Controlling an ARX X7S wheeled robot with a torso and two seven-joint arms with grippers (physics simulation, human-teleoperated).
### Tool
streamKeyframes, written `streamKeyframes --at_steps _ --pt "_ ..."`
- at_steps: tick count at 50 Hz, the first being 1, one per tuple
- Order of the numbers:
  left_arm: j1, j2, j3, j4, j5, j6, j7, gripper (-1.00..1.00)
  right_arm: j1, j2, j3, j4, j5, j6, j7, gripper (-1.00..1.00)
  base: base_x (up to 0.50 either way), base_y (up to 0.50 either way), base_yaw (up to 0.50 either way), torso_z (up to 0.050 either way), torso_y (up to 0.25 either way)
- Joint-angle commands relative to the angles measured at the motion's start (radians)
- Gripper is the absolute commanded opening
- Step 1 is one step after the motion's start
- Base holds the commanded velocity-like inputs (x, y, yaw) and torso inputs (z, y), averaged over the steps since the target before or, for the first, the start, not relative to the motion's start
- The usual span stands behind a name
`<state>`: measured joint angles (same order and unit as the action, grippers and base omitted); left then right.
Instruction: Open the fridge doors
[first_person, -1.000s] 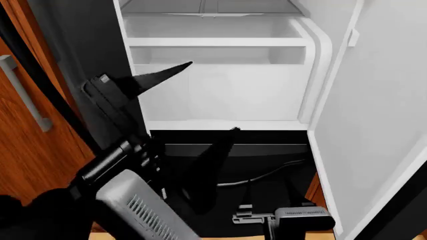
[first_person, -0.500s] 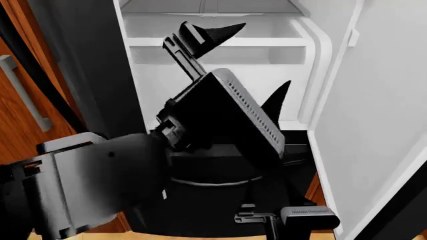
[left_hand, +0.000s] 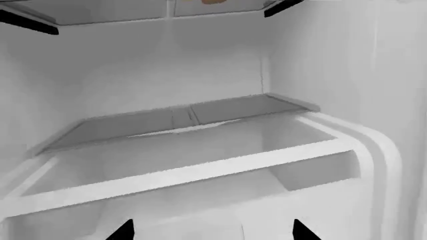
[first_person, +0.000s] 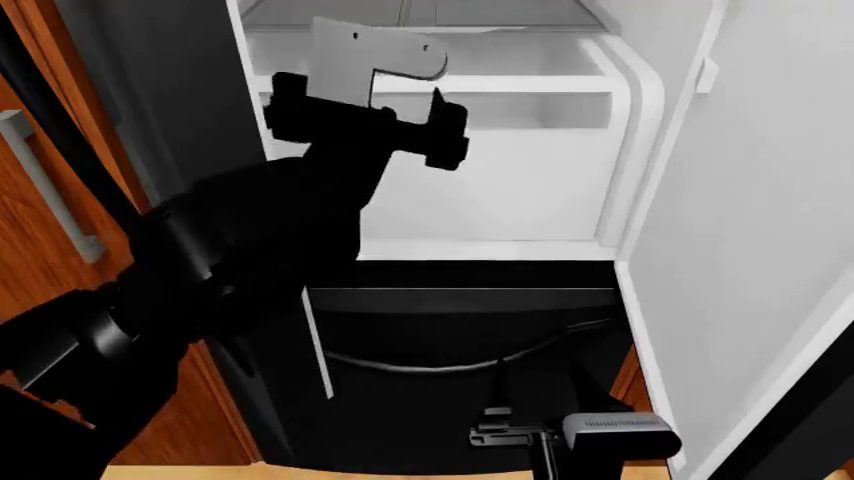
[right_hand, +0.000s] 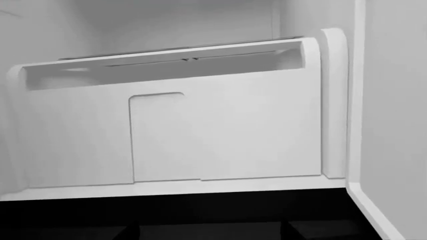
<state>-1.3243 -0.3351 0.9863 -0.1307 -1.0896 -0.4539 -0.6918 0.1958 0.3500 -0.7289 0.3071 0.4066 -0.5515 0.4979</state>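
Left hand (first_person: 367, 110), fingers spread and holding nothing, hangs inside the fridge, nearest the upright left fridge door (first_person: 174, 120) at nine o'clock.

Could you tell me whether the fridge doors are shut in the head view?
No, the fridge doors stand open, with the white interior and its white bin plainly exposed between them.

You have before you: fridge doors (first_person: 774, 230), white inner lining, one glossy black outer face at left; crisper drawer (right_hand: 173, 135), plain white; shelves (left_hand: 173, 117), pale grey; freezer drawer front (first_person: 467, 330), black; cabinet door (first_person: 54, 300), reddish wood grain, grey handle (first_person: 47, 190).
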Motion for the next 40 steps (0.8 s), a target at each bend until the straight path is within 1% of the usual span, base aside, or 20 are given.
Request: streamKeyframes --at_steps 1,9,16,23,27,35,40 --pt "0.024 0.035 -0.074 -0.179 -0.033 0.017 -0.156 1.00 0.000 0.000 0.000 -0.001 0.003 0.002 -0.002 1.00 0.00 0.00 0.00 0.000 0.000" --pt "0.040 0.037 -0.123 -0.271 -0.008 0.052 -0.332 1.00 -0.001 0.002 -0.001 -0.004 -0.007 0.009 0.008 1.00 0.00 0.00 0.00 0.000 0.000" --pt "0.048 0.035 -0.129 -0.311 0.010 0.063 -0.373 1.00 0.000 0.002 -0.002 -0.005 -0.012 0.016 0.013 1.00 0.00 0.00 0.00 0.000 0.000" --pt "0.057 0.014 -0.135 -0.332 0.018 0.077 -0.366 1.00 0.003 0.000 -0.004 -0.001 -0.018 0.021 0.015 1.00 0.00 0.00 0.00 0.000 0.000" --pt "0.063 -0.001 -0.135 -0.371 0.032 0.096 -0.340 1.00 0.004 0.000 -0.003 0.000 -0.021 0.023 0.018 1.00 0.00 0.00 0.00 0.000 0.000" --pt "0.065 -0.024 -0.131 -0.494 0.070 0.147 -0.260 1.00 0.005 -0.001 -0.002 -0.002 -0.041 0.037 0.040 1.00 0.00 0.00 0.00 0.000 0.000" --pt "0.050 -0.024 -0.131 -0.602 0.095 0.188 -0.198 1.00 0.008 -0.002 -0.003 -0.001 -0.053 0.051 0.053 1.00 0.00 0.00 0.00 0.000 0.000"
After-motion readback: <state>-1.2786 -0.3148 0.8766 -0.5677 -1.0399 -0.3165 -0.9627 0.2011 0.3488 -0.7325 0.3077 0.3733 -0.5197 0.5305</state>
